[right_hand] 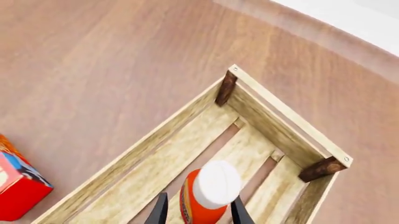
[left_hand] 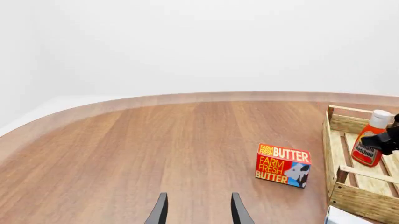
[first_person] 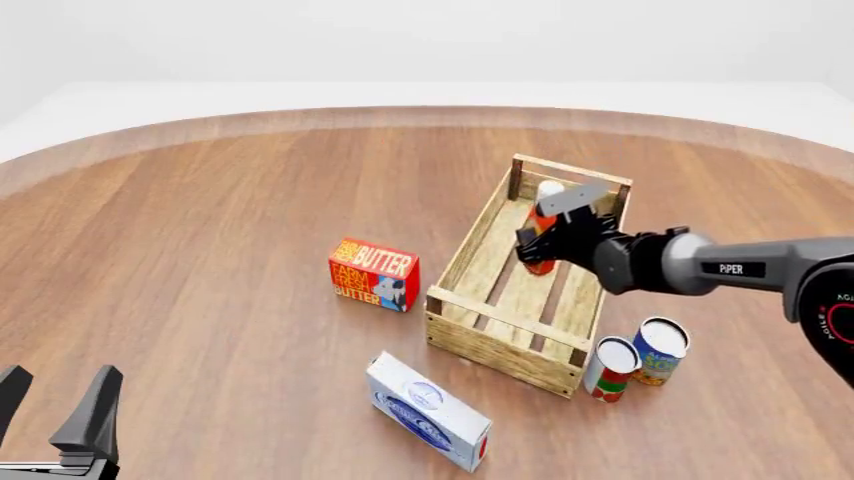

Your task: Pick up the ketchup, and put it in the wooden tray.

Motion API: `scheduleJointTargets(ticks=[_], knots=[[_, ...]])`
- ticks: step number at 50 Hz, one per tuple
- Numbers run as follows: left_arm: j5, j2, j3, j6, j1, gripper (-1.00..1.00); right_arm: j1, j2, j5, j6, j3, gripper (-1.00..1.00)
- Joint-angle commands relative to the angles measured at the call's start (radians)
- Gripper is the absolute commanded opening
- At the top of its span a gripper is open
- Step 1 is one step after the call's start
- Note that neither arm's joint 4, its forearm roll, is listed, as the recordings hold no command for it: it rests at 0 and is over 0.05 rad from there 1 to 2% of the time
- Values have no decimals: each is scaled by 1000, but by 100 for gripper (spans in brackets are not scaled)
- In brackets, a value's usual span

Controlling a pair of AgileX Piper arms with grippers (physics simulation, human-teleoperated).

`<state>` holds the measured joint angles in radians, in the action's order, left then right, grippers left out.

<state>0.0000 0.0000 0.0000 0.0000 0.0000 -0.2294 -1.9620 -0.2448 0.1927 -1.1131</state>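
Butter box (left_hand: 283,164): "FARM FRESH BUTTER" (twice).

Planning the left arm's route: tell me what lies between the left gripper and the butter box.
Nothing: in the left wrist view, only bare table runs from the left gripper to the butter box. The front view agrees.
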Motion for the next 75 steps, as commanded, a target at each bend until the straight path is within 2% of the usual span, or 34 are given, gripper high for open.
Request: scheduleJointTargets(ticks=[1, 9, 24, 36, 43, 48, 51, 56, 62, 69, 75], knots=[[0, 0, 0, 0, 0, 100, 2, 43, 4, 7, 9, 100], [0, 0, 0, 0, 0, 100, 9, 112, 25, 39, 10, 100], [0, 0, 0, 0, 0, 100, 20, 219, 52, 50, 42, 100], [0, 0, 0, 0, 0, 100, 17, 361, 8, 37, 189, 100], [0, 0, 0, 0, 0, 100, 12, 473, -7, 0, 288, 100], [0, 0, 0, 0, 0, 100, 19, 549, -25, 2, 366, 100], [0, 0, 0, 0, 0, 100, 21, 623, -35, -23, 429, 100], [0, 0, 0, 0, 0, 100, 38, 705, -50, 6, 511, 100], [0, 0, 0, 0, 0, 100, 33, 739, -65, 7, 558, 100], [0, 0, 0, 0, 0, 100, 51, 768, -109, -5, 636, 100], [0, 0, 0, 0, 0, 100, 84, 853, -120, -23, 719, 100]])
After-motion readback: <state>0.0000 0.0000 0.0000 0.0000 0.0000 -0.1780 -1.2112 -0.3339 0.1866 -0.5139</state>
